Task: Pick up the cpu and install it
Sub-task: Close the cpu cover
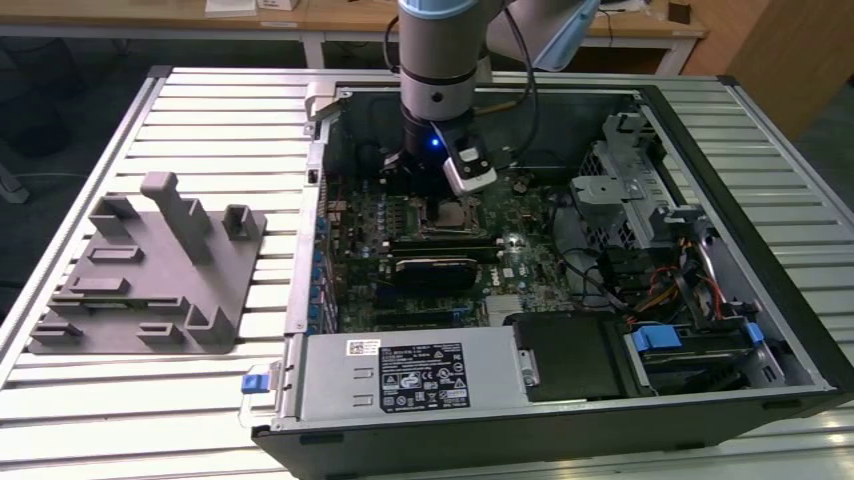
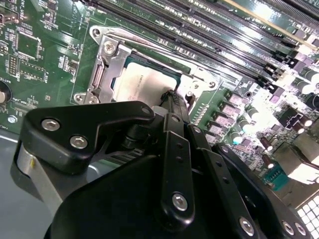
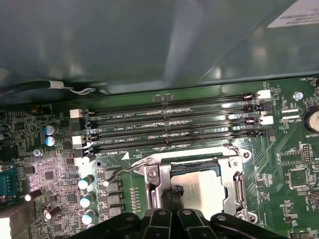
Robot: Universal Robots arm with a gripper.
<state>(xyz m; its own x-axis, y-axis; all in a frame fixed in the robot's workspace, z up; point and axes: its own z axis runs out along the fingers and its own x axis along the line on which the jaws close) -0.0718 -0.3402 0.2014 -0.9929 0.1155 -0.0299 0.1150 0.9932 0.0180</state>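
Starting closest in, your gripper (image 2: 172, 97) had its fingers drawn together into one narrow tip, with no gap that you could see and nothing held between them. That tip stood at the near edge of the cpu (image 2: 142, 84); whether it touched the plate could not be told.

The cpu lay flat in the socket frame (image 2: 107, 57) on the motherboard (image 2: 45, 64), silvery top up, with faint print on it too small to make out. In both wrist views the gripper's own black links stood in your way and covered the near side of the socket.

A thin wire lever (image 3: 124, 171) lay just beside the frame. Past the socket ran four long memory slots (image 3: 174, 127), each with small white lettering along it. A row of silver-topped capacitors (image 3: 85, 182) stood to one side.

Beyond the slots rose the grey case wall (image 3: 149, 40), bearing a white label (image 3: 294, 17).

In the exterior view, the arm (image 1: 441, 60) reached straight down into the open computer case (image 1: 534, 432). A power supply (image 1: 347, 385) with a black printed sticker (image 1: 424, 380) sat at the case's near edge. A metal drive cage (image 1: 627, 170) filled the exterior view's right. Well apart, on the slatted table (image 1: 200, 110) at the exterior view's left, stood a grey fixture block (image 1: 147, 275).
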